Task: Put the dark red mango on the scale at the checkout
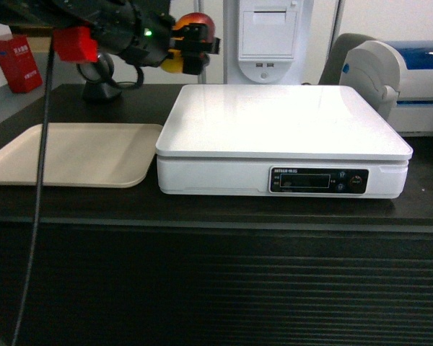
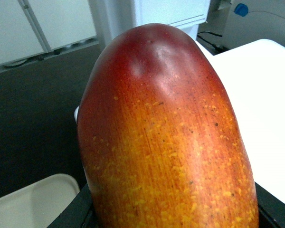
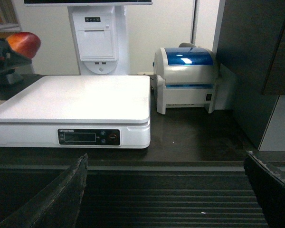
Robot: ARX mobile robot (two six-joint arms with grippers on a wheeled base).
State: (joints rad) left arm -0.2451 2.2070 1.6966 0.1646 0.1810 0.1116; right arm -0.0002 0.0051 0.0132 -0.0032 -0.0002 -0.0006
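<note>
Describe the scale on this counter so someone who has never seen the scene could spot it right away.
Start at the long black counter with the ribbed front. On its top, between the flat beige tray and the white-and-blue printer, sits the scale. It is the big white rectangular box with a glossy flat top and the only one with a dark display panel and buttons on its front.
</note>
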